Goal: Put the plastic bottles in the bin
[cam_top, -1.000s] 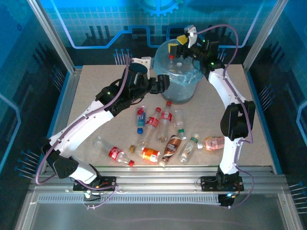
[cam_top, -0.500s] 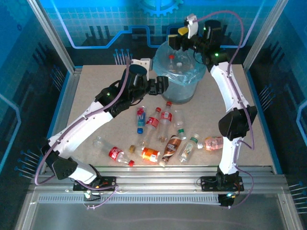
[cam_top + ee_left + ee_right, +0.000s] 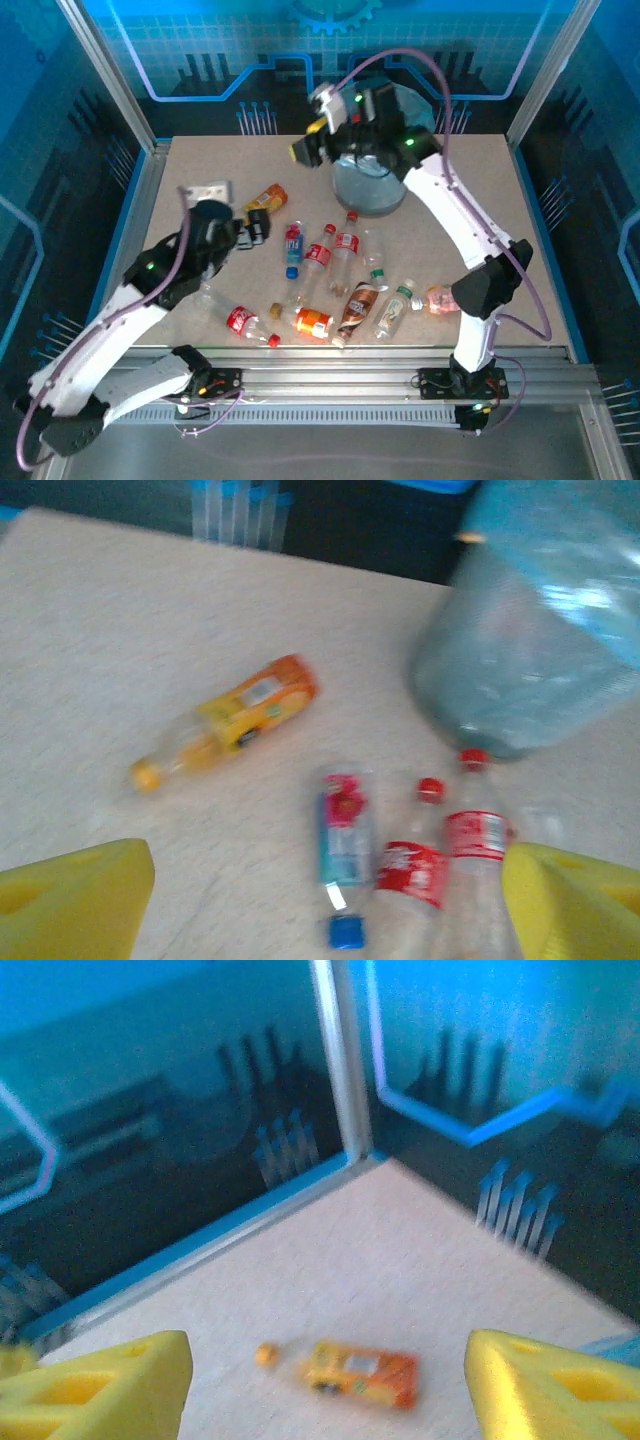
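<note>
Approach step of a pick, nothing held. Right gripper (image 3: 310, 142) spread wide and empty, high above the orange-labelled bottle (image 3: 352, 1372) lying alone on its side. Left gripper (image 3: 252, 228) likewise wide and empty, well above the table, just beside that bottle. Remaining plastic bottles (image 3: 335, 275) clustered mid-table (image 3: 470, 200), with the bin (image 3: 540, 650) upright just beyond them. Next move, as judged: descent of one gripper across the orange bottle's body, the other held clear. Open surface all round it; frame rail (image 3: 215, 1245) beyond.
</note>
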`<state>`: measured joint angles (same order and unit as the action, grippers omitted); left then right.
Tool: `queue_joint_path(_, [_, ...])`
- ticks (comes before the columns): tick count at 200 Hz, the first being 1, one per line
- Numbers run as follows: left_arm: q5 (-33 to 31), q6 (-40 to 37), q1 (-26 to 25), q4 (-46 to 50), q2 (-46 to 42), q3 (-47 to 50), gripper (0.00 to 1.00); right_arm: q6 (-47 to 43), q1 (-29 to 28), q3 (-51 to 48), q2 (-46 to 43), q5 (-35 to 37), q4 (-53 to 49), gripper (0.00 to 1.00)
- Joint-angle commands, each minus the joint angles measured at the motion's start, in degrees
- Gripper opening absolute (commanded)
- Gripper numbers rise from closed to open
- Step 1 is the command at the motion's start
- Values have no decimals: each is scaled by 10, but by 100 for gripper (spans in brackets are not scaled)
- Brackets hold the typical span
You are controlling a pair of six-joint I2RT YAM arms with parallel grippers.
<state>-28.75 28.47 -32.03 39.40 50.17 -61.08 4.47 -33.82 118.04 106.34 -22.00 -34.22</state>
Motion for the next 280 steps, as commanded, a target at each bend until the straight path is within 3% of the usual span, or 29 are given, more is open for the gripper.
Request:
queue_joint_path(1, [-7, 86, 43, 55, -92, 64, 90, -19, -53, -72, -45, 23, 33, 74])
queue_joint_path(22, [-15, 119, 75, 106, -139, 81, 90, -23, -91, -125, -35, 23, 44, 74])
queue_joint_path(67, [-77, 107, 85, 188, -145, 38, 92, -12, -187, -92, 39, 25, -39, 79])
queue_joint_path(99, [-114, 81, 119, 118, -157, 84, 94, 40, -229, -49, 120, 32, -41, 82])
queue_joint_path(121, [-47, 60, 211, 71, -113, 98, 94, 51, -249, 27, 202, 27, -82, 82])
queue_joint_path(165, [179, 64, 461, -37, -46, 147, 95, 65, -273, 115, 296, 28, -136, 85])
queue_joint_path(187, [259, 75, 538, -74, -3, 171, 95, 61, -289, 136, 319, 45, -141, 85])
queue_joint_path(206, [290, 71, 567, -85, 13, 184, 96, 50, -298, 174, 351, 70, -164, 85])
queue_joint_path(240, [318, 50, 571, -80, 4, 196, 97, 34, -310, 264, 414, 108, -216, 85])
queue_joint_path(280, [351, 21, 571, -60, -12, 198, 97, 44, -317, 276, 444, 90, -196, 87])
